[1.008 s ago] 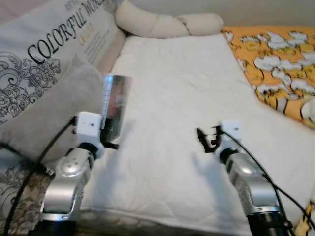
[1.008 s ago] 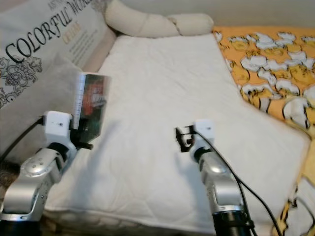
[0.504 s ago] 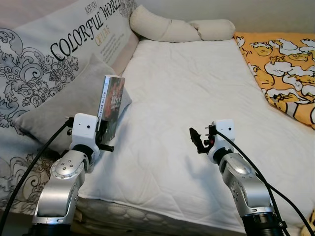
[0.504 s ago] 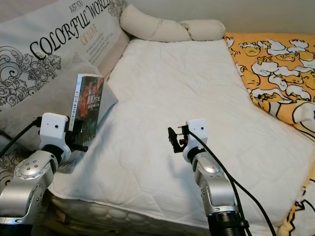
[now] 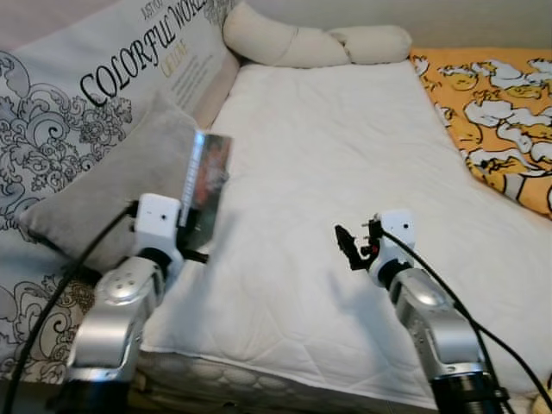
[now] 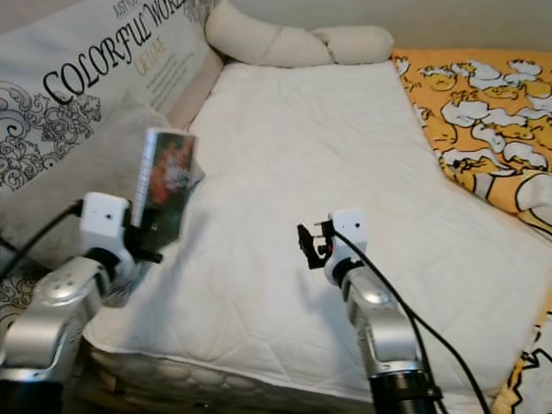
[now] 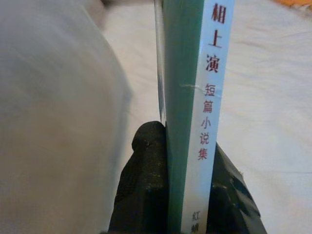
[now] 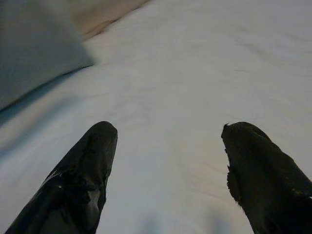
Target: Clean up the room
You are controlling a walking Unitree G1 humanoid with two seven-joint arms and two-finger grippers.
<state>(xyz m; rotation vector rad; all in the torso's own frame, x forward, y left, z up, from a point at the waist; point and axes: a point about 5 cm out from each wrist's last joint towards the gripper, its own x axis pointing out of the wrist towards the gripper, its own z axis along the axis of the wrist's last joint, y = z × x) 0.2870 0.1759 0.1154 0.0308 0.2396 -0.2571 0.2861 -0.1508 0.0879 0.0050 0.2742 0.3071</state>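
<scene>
Between the earlier pictures and now the whole scene slides, so our head has moved; the book (image 5: pixel 205 192) stays upright, pinched at its lower edge in our left pincer (image 7: pixel 187 195), above the bed's near left corner with the grey pillow (image 5: pixel 112 185) just beside it. We judge the book is picked up and not yet put away. Our right pincer (image 8: pixel 170 175) hangs spread and empty over the white mattress pad (image 5: pixel 345 172). The cover is blurred, the spine cut off, and no shelf is in sight.

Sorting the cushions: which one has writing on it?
The big white cushion at the robot's far left, printed with "COLORFUL WORLD". The grey pillow before it and the cream bolster are plain.
</scene>
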